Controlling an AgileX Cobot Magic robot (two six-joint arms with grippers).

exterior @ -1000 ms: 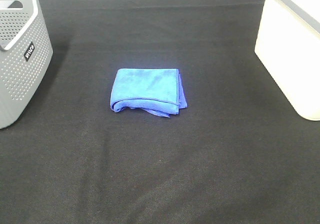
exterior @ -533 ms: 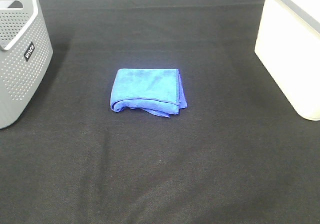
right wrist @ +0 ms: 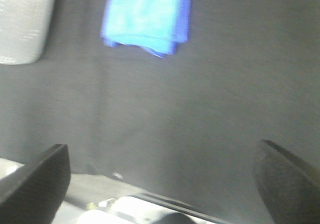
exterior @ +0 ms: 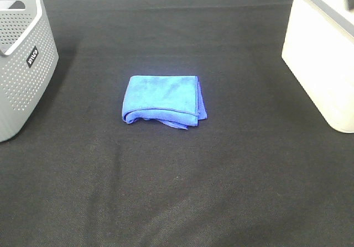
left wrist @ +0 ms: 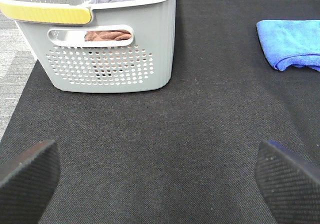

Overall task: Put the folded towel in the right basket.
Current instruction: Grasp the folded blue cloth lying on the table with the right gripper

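The folded blue towel (exterior: 162, 99) lies flat on the black cloth in the middle of the table. It also shows in the left wrist view (left wrist: 292, 43) and, blurred, in the right wrist view (right wrist: 146, 16). The right basket (exterior: 323, 53) is white and stands at the right edge. My left gripper (left wrist: 160, 179) is open and empty, well above the cloth, well apart from the towel. My right gripper (right wrist: 162, 179) is open and empty, high up and far from the towel. Only a dark bit of the right arm (exterior: 349, 1) shows over the white basket.
A grey perforated basket (exterior: 22, 59) stands at the left edge; in the left wrist view (left wrist: 105, 38) it holds brown and grey cloths. Black cloth (exterior: 177, 192) covers the table around the towel.
A dark bit of the right arm has come into the exterior view at the top right, over the white basket. The towel and both baskets have not moved.
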